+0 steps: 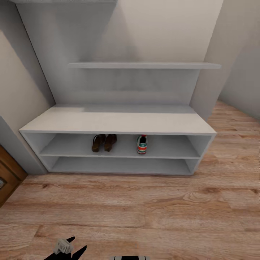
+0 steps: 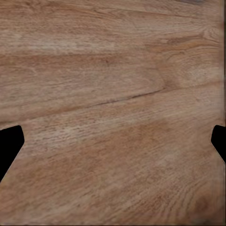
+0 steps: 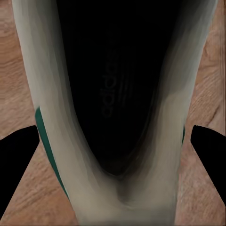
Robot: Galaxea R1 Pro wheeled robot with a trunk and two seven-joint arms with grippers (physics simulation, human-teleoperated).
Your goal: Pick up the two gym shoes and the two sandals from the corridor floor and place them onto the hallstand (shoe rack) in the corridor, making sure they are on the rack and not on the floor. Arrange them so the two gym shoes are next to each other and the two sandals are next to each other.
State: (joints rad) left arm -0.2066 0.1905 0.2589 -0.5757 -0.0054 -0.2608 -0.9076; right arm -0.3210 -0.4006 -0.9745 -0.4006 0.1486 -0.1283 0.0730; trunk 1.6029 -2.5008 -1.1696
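One gym shoe point(image 1: 142, 144) is sitting on the hallstand's point(image 1: 119, 122) upper open shelf, heel facing out, right of centre. The two sandals point(image 1: 103, 142) are lying side by side on that same shelf, left of the gym shoe with a clear gap between, heels out. The hallstand's lower shelf and top surface are showing bare, and a floating shelf point(image 1: 144, 65) is hanging on the wall above the hallstand.

The second gym shoe point(image 3: 113, 117) is sitting right between the right hand's point(image 3: 113, 141) fingertips point(image 3: 16, 160), looking down into its dark opening, with white collar and a green stripe at the side. The fingertips are standing on either side of the shoe's sides; cannot tell whether they are touching or pinching it.

The left hand point(image 2: 113, 146) is spread wide, fingertips point(image 2: 9, 143) at the frame edges, nothing between them, facing the wood-plank corridor floor point(image 2: 113, 70). In the head view the floor is stretching in front of the hallstand.
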